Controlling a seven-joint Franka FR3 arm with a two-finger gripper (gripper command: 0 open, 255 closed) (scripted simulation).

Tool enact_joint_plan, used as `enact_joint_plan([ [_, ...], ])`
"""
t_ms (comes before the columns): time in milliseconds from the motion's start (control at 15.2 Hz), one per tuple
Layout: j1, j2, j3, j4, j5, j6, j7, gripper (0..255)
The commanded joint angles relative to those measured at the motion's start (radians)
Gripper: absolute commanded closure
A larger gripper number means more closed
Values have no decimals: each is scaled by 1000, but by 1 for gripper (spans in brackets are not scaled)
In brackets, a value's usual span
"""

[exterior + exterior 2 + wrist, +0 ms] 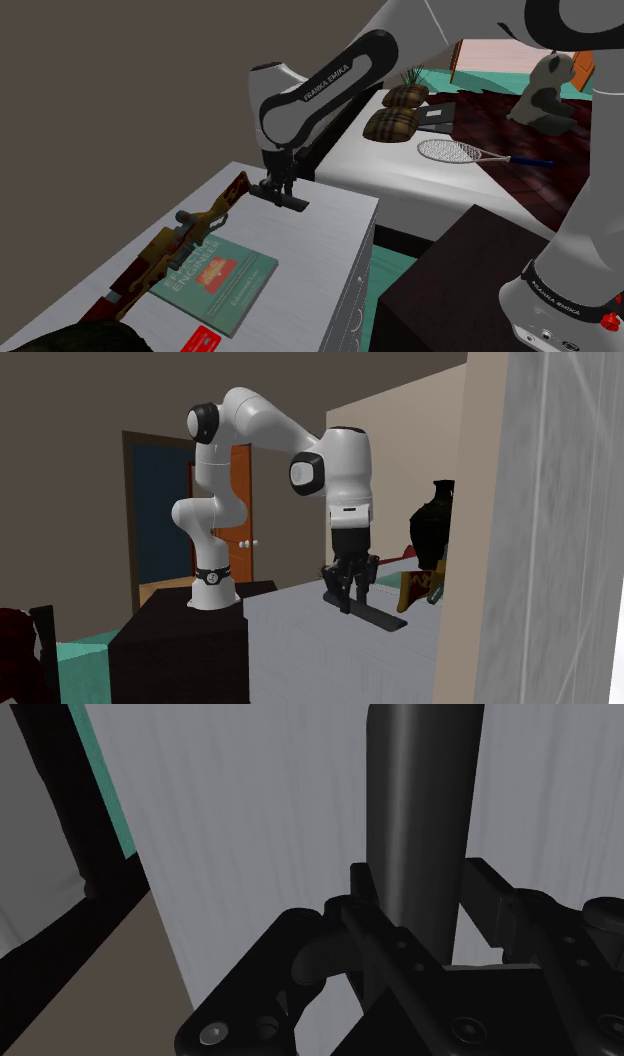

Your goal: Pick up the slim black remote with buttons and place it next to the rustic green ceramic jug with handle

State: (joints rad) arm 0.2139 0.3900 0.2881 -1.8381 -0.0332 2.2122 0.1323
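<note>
"FRANKA EMIKA" twice on the white arm (330, 80); "ENGINEER" in title on teal book (215, 282).

The remote (286, 198), a slim black bar, lies centre-left in the shoulder view, clasped by the gripper (420, 882); the jug (432, 522), dark and upright, stands right of centre in the second exterior view

The table (340, 215) top is bare on the side of the book (215, 275) away from the wall (120, 90); a hand could pass there. Along the book's other side lies a toy rifle (185, 238), just beside it. Beyond the book, the gripper (277, 190) clasping the remote (292, 200) blocks the way.
</note>
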Motion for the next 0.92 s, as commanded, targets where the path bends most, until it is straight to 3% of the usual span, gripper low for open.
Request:
enact_joint_plan([
  [0,-2,-12,2,11,4,-23,-2,255],
  [858,-9,-85,11,90,26,-173,-7,255],
])
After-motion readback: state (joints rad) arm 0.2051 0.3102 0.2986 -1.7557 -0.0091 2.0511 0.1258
